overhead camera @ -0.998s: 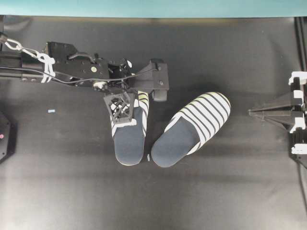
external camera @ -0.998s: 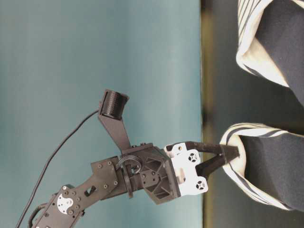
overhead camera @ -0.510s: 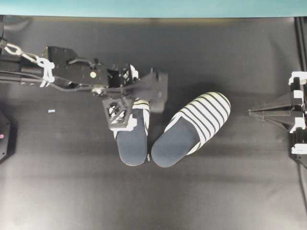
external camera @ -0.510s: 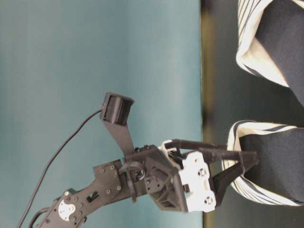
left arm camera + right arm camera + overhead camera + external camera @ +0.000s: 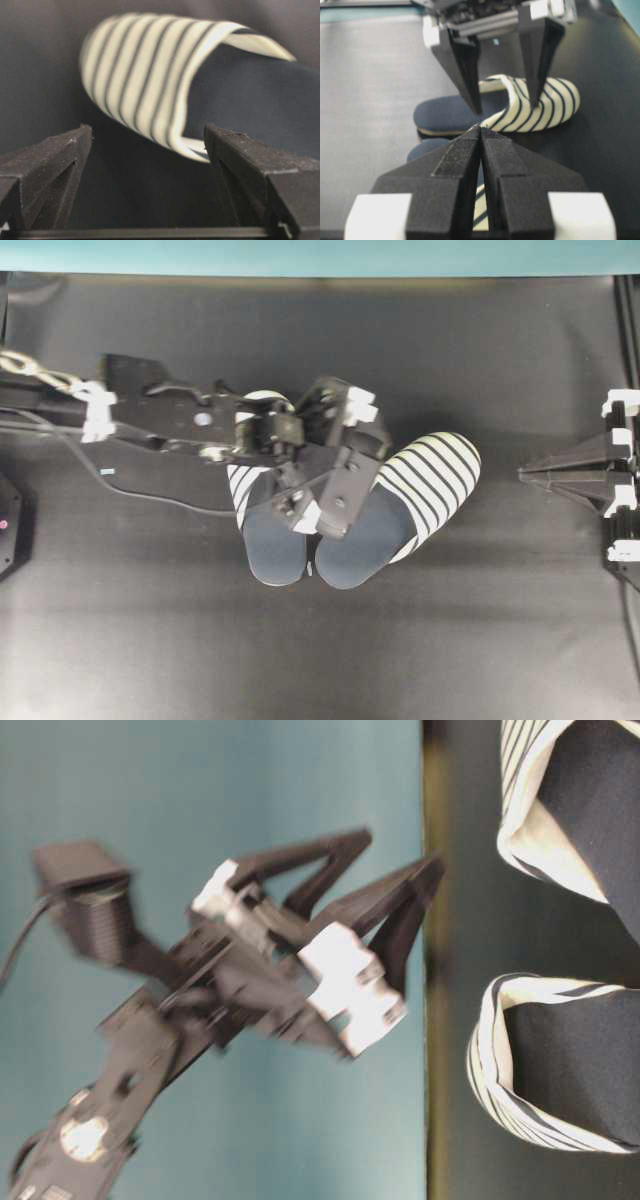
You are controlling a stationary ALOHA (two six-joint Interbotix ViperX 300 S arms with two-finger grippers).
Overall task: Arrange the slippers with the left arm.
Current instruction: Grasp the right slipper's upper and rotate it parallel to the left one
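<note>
The right wrist view has the right gripper [image 5: 480,131] nearest, its pointed tips pressed together with nothing between them. Beyond it, the left gripper [image 5: 505,65] hangs above the slippers [image 5: 520,107] with its two dark fingers [image 5: 462,65] spread wide and nothing held. Seen from overhead, the left arm [image 5: 160,420] reaches in from the left edge across the black table [image 5: 320,660], and its gripper [image 5: 320,495] sits over the gap where the two slippers [image 5: 415,485] lie side by side, heels toward the bottom of the view and nearly touching, the right one angled outward at the toe. The right gripper [image 5: 530,473] rests well apart at the right edge. From table level, the left gripper [image 5: 400,910] is blurred and raised clear of the near slipper [image 5: 560,1060]. The left wrist view shows the open fingers [image 5: 45,165] framing a striped toe [image 5: 145,80] on the table beyond.
</note>
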